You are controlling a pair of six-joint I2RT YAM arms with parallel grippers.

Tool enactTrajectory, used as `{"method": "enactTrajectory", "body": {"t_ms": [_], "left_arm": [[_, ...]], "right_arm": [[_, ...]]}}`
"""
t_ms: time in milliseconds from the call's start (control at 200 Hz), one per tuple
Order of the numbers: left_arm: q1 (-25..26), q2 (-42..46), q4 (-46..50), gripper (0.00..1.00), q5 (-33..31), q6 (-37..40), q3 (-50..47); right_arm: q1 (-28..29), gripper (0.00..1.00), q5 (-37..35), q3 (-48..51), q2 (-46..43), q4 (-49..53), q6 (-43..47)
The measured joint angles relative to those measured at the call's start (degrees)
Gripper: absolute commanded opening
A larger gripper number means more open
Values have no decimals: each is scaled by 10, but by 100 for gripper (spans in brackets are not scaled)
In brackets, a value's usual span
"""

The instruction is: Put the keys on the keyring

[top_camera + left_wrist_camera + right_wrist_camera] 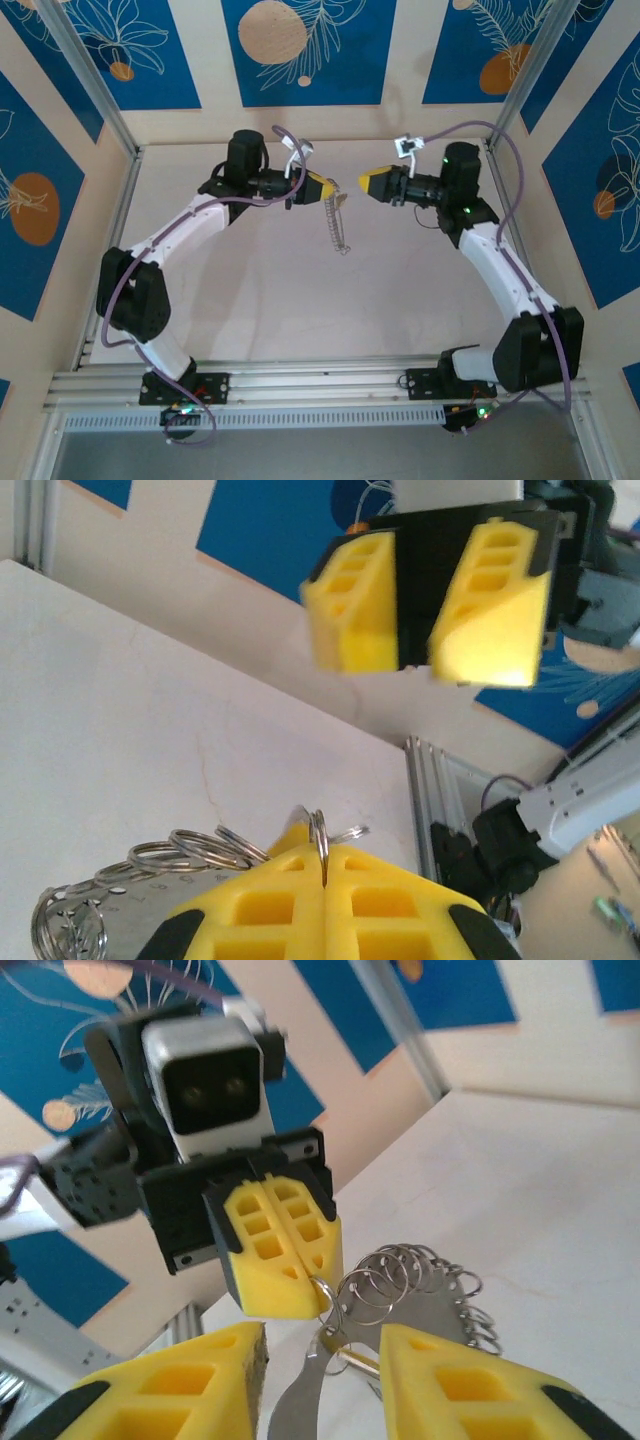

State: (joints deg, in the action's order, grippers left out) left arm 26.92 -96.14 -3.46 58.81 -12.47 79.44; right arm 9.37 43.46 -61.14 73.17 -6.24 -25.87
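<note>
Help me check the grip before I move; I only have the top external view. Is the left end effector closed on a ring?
Observer: Yes, the left wrist view shows the left end effector shut on one ring.
Operator: And the right one?
Observer: The right end effector faces it, jaws apart.
Operator: What's next to that ring?
Observer: In the right wrist view, a string of linked rings runs off right beside it.

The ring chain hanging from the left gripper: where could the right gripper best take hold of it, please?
Probably the top loops of the ring chain, just beside the shut left gripper, approached head-on by the open right gripper: there the loops are spread and steadied, while lower down the chain dangles.
</note>
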Motion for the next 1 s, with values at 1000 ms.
{"method": "enactTrajectory", "body": {"t_ms": [1000], "left_arm": [[7,23,-472,0,-5,-327,-138]], "right_arm": [[83,54,-44,110,16,-176,-56]]}}
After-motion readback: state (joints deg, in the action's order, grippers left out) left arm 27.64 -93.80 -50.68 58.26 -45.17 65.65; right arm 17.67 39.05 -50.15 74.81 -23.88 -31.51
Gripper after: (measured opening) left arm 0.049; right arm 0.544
